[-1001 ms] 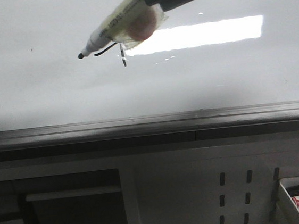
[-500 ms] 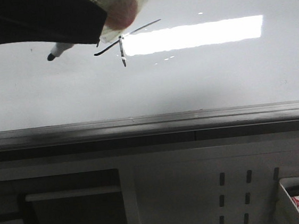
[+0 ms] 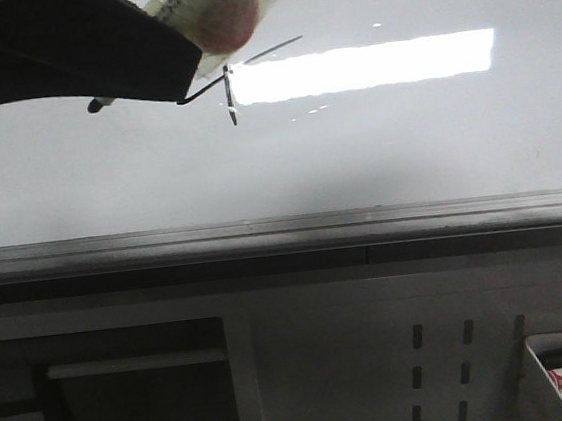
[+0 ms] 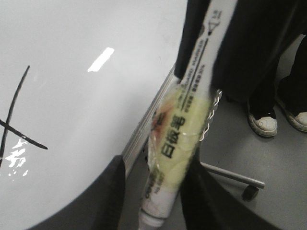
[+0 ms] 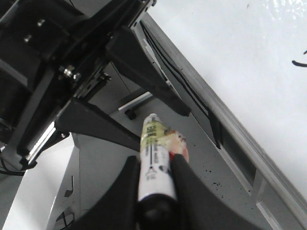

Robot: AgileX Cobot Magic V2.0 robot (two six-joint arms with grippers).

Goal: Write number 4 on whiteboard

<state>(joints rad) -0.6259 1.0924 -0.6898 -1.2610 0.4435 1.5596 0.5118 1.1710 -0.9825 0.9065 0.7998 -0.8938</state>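
While my right tool (image 5: 152, 165) pinched the marker (image 5: 154, 158) by its rear end, its nib (image 3: 96, 106) hovered over the whiteboard (image 3: 405, 147), off to the left of the strokes already drawn. The number 4 (image 3: 232, 80) sat on the upper part of the board, just left of the bright glare: a long slanted crossbar and a short upright stem crossing it. I could not make out a clear slanted first stroke, since my arm covered that corner in the front view. I judged the writing to be nearly done, with the pen apparently lifted between strokes. The next move, I judged, called for closing my left tool on the marker and letting go with the right, without smearing the wet ink. My left tool (image 4: 153, 199) showed only two dark fingers flanking the marker (image 4: 184, 124); they had not yet gripped it.
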